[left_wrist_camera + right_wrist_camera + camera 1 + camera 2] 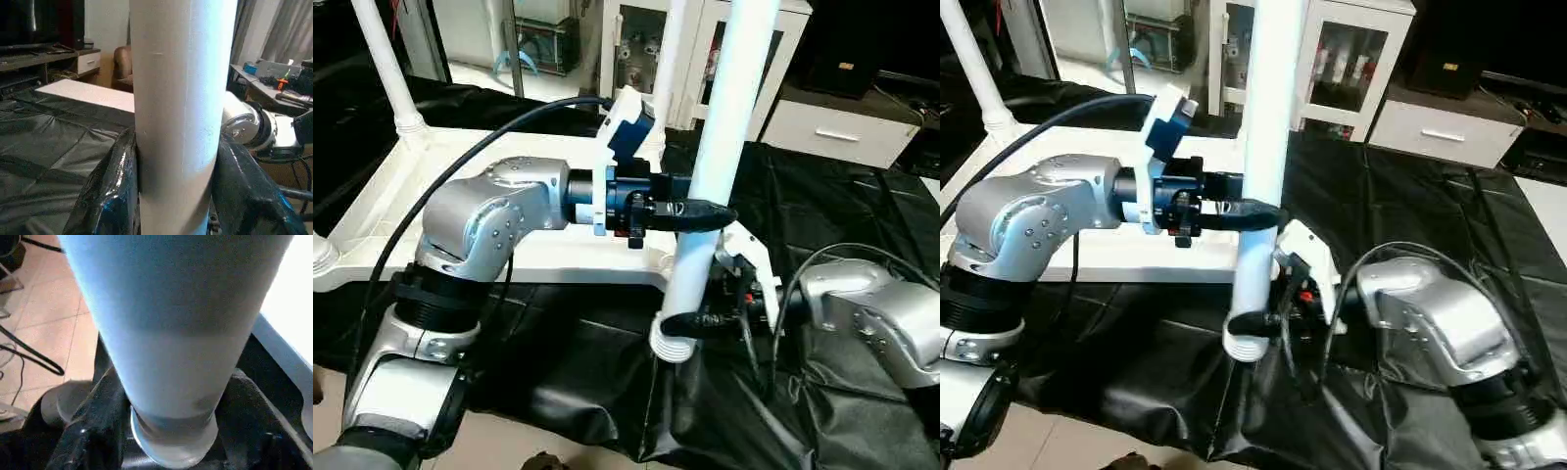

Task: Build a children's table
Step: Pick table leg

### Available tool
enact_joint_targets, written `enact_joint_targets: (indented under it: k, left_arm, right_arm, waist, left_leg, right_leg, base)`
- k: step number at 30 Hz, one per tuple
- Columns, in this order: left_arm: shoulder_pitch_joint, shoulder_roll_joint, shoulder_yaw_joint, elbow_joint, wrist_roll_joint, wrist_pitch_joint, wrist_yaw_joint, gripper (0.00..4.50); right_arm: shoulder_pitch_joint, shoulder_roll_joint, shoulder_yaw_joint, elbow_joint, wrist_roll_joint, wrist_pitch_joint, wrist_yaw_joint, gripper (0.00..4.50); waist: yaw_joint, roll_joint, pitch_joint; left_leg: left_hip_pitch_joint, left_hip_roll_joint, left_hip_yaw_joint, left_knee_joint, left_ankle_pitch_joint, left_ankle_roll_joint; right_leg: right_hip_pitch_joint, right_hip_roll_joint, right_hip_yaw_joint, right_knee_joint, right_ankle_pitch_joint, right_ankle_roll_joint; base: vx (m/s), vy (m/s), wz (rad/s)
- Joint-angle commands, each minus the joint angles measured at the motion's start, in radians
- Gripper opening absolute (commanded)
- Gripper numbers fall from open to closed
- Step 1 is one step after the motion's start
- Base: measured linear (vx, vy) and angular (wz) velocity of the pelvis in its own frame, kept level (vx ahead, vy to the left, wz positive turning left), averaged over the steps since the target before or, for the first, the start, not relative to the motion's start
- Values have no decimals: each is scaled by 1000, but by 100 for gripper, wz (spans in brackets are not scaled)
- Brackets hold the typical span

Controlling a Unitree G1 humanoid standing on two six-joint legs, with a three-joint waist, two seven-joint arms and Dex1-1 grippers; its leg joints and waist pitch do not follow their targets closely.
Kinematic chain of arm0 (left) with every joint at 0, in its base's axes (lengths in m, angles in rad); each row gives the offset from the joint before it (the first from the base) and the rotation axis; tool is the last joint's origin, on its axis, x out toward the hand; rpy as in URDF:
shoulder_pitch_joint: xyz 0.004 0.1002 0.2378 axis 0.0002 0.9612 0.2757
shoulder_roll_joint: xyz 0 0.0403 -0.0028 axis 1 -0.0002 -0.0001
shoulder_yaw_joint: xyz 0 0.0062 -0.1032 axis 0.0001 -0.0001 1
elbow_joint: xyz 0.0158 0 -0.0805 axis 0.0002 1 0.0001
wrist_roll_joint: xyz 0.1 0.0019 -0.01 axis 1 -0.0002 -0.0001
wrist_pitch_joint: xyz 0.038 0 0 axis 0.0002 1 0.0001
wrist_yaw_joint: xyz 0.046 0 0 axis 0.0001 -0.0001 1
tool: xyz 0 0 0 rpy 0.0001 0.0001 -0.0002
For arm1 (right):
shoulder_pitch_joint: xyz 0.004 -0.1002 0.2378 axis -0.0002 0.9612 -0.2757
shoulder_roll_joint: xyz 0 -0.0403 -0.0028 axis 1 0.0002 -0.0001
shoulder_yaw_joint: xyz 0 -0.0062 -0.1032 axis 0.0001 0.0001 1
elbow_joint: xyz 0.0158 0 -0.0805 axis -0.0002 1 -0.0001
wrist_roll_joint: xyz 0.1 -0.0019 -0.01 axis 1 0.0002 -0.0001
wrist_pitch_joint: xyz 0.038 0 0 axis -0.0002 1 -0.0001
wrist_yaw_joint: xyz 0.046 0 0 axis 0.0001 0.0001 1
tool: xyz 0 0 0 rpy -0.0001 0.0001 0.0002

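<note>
Here the black-covered work table (pixel 862 206) carries the white square top (pixel 509 257), lying underside up. One leg (pixel 386 69) already stands in its far corner socket, and another fitted leg base shows at the picture's left edge (pixel 321 253); a further white tube rises behind the left arm, its seating hidden. Assembly therefore appears partly done, with at least the held leg left to fit.

The held leg (pixel 1268 127) stands nearly upright in front of the top's near edge, its ribbed lower end (pixel 1252 345) hanging above the black cover, not in any socket. The left gripper (pixel 700 213) clamps it at mid-height, fingers (pixel 110 191) pressed against both sides of the tube. The right gripper (pixel 1268 321) clasps it lower, just above the ribbed end, fingers (pixel 93 431) closed around it.

The sockets are the only receptacles; the near-right corner socket is hidden behind the leg.
</note>
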State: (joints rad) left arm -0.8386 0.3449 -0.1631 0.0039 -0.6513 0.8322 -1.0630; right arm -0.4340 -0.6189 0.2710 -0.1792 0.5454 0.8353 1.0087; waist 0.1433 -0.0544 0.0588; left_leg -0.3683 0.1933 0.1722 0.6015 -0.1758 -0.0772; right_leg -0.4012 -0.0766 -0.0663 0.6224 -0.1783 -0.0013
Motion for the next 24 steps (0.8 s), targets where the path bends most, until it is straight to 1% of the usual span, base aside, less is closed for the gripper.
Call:
enact_joint_targets:
  k: [1,4,13,14,16,17,18,20,21,22,24]
  left_arm:
    - [-23,-8,-12,-24,-1,-4,-5,177]
    - [-22,-8,-12,-25,-2,-2,-6,176]
    - [-24,-6,-12,-22,1,-3,-10,175]
    - [-25,-7,-11,-20,0,-4,-12,175]
    - [-26,-7,-11,-19,1,-4,-12,175]
    - [-26,-7,-11,-19,0,-4,-12,175]
    - [-27,-7,-11,-20,-1,-3,-12,175]
    - [-27,-7,-10,-19,-1,-2,-10,175]
    - [-28,-7,-10,-19,-1,-2,-10,175]
    - [-28,-7,-10,-18,0,-2,-9,175]
    - [-28,-7,-9,-17,1,-2,-8,175]
  right_arm:
    - [-24,-4,-27,-1,-4,-11,-6,283]
    - [-25,-6,-23,-2,-10,-14,-4,296]
    - [-25,-1,-34,1,-6,-19,1,296]
    - [-22,-3,-35,-1,-1,-17,7,269]
    - [-20,-4,-36,-3,2,-16,11,269]
    - [-20,-3,-36,-3,3,-15,11,249]
    - [-19,-2,-38,-2,5,-15,12,249]
    - [-19,1,-40,-2,7,-15,13,222]
    - [-19,2,-41,-1,8,-15,13,222]
    - [-19,3,-42,-1,9,-15,13,206]
    - [-19,3,-43,-2,11,-15,15,201]
  waist:
    - [-1,-4,-68]
    - [0,-3,-68]
    - [-1,-1,-69]
    - [0,-3,-69]
    - [0,-1,-69]
    - [0,-2,-69]
    - [-1,-2,-69]
    - [-1,-1,-69]
    - [-1,-2,-69]
    - [-1,-2,-69]
    - [-1,-1,-69]
  left_leg:
    - [12,33,-6,-69,-178,-29]
    - [12,33,-7,-70,-186,-32]
    - [12,32,-7,-69,-185,-31]
    - [11,32,-7,-69,-184,-30]
    - [11,32,-7,-69,-184,-30]
    - [11,32,-7,-69,-183,-30]
    - [11,32,-7,-69,-184,-29]
    - [11,32,-7,-69,-188,-30]
    - [11,32,-7,-69,-188,-30]
    - [11,32,-7,-69,-188,-30]
    - [11,33,-7,-69,-187,-31]
  right_leg:
    - [51,-65,46,-72,-250,-168]
    - [50,-66,46,-73,-266,-160]
    - [51,-65,45,-71,-253,-163]
    - [51,-65,46,-72,-256,-162]
    - [51,-65,45,-72,-257,-161]
    - [52,-65,45,-72,-254,-162]
    - [51,-65,45,-72,-253,-162]
    - [51,-65,45,-72,-257,-163]
    - [51,-65,45,-72,-258,-162]
    - [51,-65,45,-73,-259,-161]
    - [50,-65,45,-72,-257,-163]
  base:
    - [0,0,0]
    - [0,0,0]
    - [0,0,0]
    - [0,0,0]
    - [0,0,0]
    - [0,0,0]
    - [0,0,0]
    - [0,0,0]
    - [0,0,0]
    - [0,0,0]
    - [0,0,0]
